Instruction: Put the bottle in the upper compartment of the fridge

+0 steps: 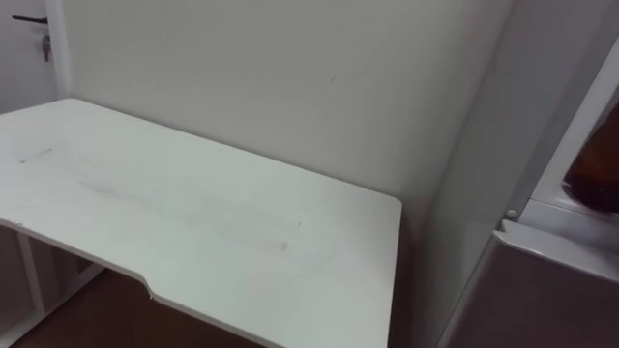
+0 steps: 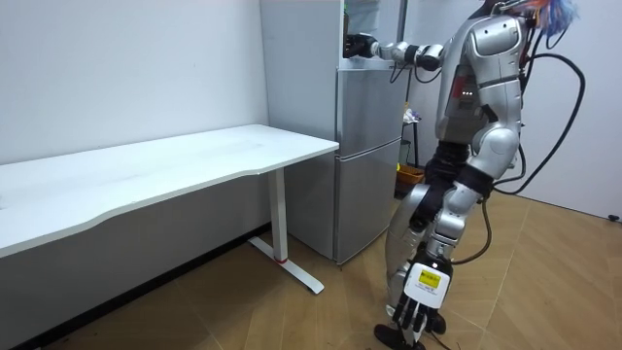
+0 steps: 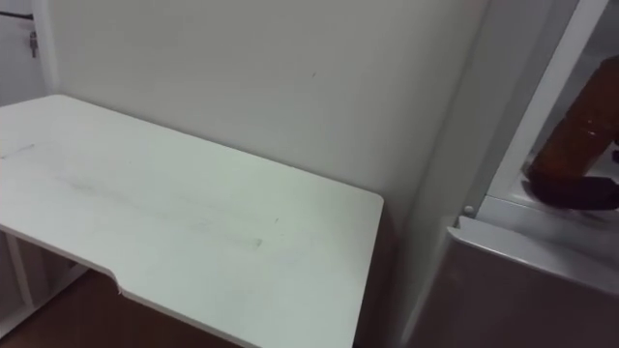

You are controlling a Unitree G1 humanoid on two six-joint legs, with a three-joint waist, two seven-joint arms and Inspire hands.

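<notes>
A brown bottle (image 3: 580,126) stands inside the open upper fridge compartment (image 3: 542,217), at the far right of the eye views. My right hand (image 3: 573,191) shows as a dark shape open at the bottle's lower part. In the room view my right arm reaches out at shoulder height, with the right hand (image 2: 360,46) inside the upper fridge (image 2: 374,29). My left hand (image 2: 413,313) hangs low at my side with relaxed fingers and holds nothing. In the left eye view just an edge of the bottle (image 1: 597,166) appears.
A long white table (image 1: 193,213) stands against the wall, left of the grey fridge (image 2: 367,165). The shut lower fridge door (image 3: 503,300) is below the compartment. A door with a dark handle (image 1: 31,19) is at the far left. I stand on the wooden floor beside the fridge.
</notes>
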